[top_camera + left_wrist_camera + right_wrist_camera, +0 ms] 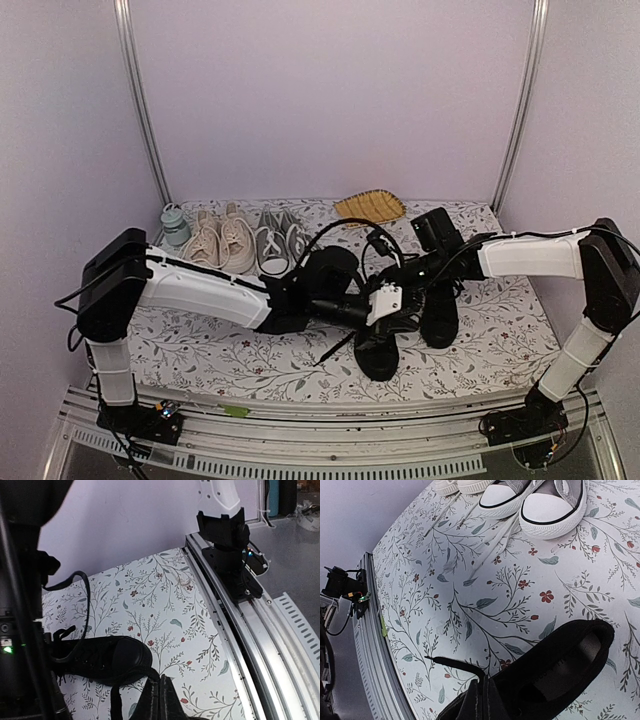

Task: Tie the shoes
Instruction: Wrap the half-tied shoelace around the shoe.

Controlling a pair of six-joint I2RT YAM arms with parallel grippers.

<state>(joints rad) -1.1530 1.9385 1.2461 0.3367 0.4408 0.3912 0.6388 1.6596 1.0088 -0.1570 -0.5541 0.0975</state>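
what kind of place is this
Probably a robot lab cell: white-and-black robot arms bolted to a silver aluminium rail, plain lilac walls boxing in a floral-print tablecloth, and black canvas sneakers near a beige pair and a grey pair.

From above, the two arms crossed over the black shoes (378,352) and covered their lacing; black laces on black canvas could not be traced there. In the left wrist view the left hand (160,681) was cut off by the bottom edge, and one shoe's heel lay hidden behind a dark, blurred bulk at the left. The right hand (481,684) was cropped likewise — a lace (452,664) ran to its closed fingertips, the pinch itself unreadable. The top edge clipped the grey pair (540,505); the beige pair (455,485) showed only toes.
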